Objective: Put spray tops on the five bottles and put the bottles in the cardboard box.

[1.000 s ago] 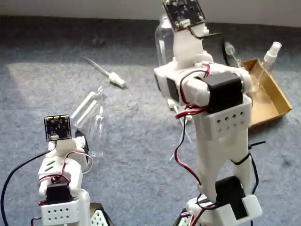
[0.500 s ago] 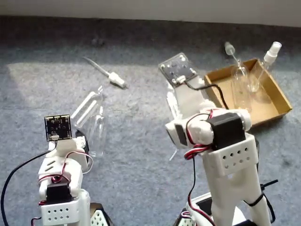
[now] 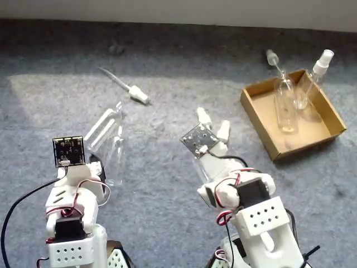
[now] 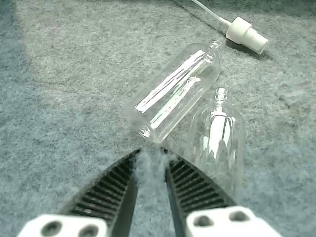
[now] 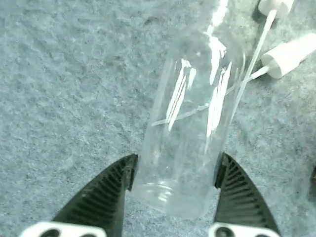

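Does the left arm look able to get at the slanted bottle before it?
Probably yes: the left tool, slightly open, faces the slanted bottle at its base, only bare carpet between them.

Brown cardboard box (image 3: 312, 127), open top, at the surface's far right. Two clear bottles lean inside it, each with a white spray top on: long capped bottle (image 3: 285, 103) and short capped bottle (image 3: 303, 95), side by side.

Held bottle (image 5: 190, 123): clear, base end between the right claw (image 5: 175, 165) fingers, both touching its sides. Two loose spray tops, near top (image 5: 291, 57) and far top (image 5: 274, 6), white with thin tubes, lie just past it.

On the left, tilted bottle (image 4: 173, 94), clear, no cap, on its side, touching uncapped bottle (image 4: 219, 140). Lone spray top (image 4: 247, 34) with tube lies beyond them, apart.
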